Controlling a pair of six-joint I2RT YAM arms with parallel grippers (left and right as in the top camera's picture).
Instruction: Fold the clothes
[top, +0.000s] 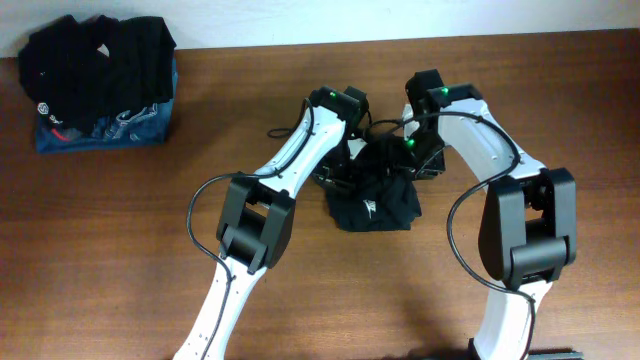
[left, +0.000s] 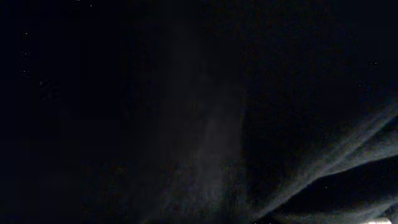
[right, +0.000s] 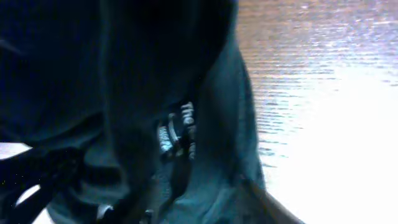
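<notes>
Black cloth fills the left wrist view: the clothes (left: 199, 124) lie bunched mid-way across the desk (top: 110, 260), under both arms. The left gripper (top: 345, 165) and right gripper (top: 408, 158) sit down in the folds; the right one is partly open, but whether the left is apart or clamped cannot be told.

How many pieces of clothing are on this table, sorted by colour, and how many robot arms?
Black garments: 2 (centre garment between the arms, ribbed garment top left)
Blue garments: 1 (blue garment, under the ribbed one)
Robot arms: 2 (left arm, right arm)
Total: 5
</notes>
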